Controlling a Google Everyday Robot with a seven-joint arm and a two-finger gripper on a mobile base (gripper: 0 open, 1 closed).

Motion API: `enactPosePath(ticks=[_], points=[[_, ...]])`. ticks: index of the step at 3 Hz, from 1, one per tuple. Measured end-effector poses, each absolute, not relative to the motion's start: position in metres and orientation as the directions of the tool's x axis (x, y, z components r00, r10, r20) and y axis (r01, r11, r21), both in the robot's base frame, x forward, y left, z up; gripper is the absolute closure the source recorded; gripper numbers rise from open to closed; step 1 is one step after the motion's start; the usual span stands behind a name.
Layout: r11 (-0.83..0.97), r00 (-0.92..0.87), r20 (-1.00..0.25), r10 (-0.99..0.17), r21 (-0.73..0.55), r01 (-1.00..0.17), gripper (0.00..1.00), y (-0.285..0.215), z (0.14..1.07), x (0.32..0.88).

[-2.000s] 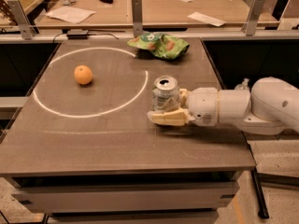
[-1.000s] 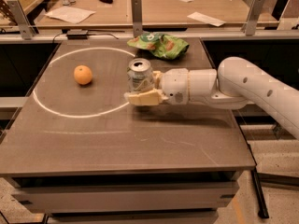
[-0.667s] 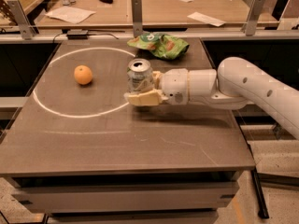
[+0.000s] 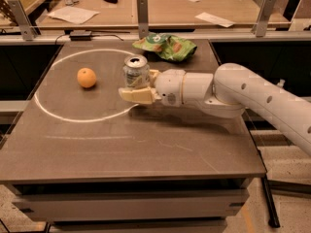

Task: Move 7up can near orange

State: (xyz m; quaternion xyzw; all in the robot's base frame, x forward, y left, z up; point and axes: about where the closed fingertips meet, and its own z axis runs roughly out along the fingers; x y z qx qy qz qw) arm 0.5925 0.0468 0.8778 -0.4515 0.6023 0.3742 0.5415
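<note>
The 7up can, silver with a silver top, stands upright between the cream fingers of my gripper, which is shut on it. The white arm reaches in from the right. The can is just inside the right part of the white circle on the table. The orange sits on the table to the left of the can, about a can's height away from it.
A green snack bag lies at the table's back edge, behind the gripper. The brown table has a white circle drawn on its left half. Metal posts and a second desk with papers stand behind.
The gripper has carried the can left across the table, from the right of the circle to inside its right edge, closer to the orange. The orange has not moved.
</note>
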Motion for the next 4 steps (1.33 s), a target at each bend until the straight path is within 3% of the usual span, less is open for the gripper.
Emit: enactPosePath(ticks=[4], points=[[0.332, -0.040, -0.992, -0.120, -0.002, -0.943, 1.00, 0.104, 0.869, 0.653]])
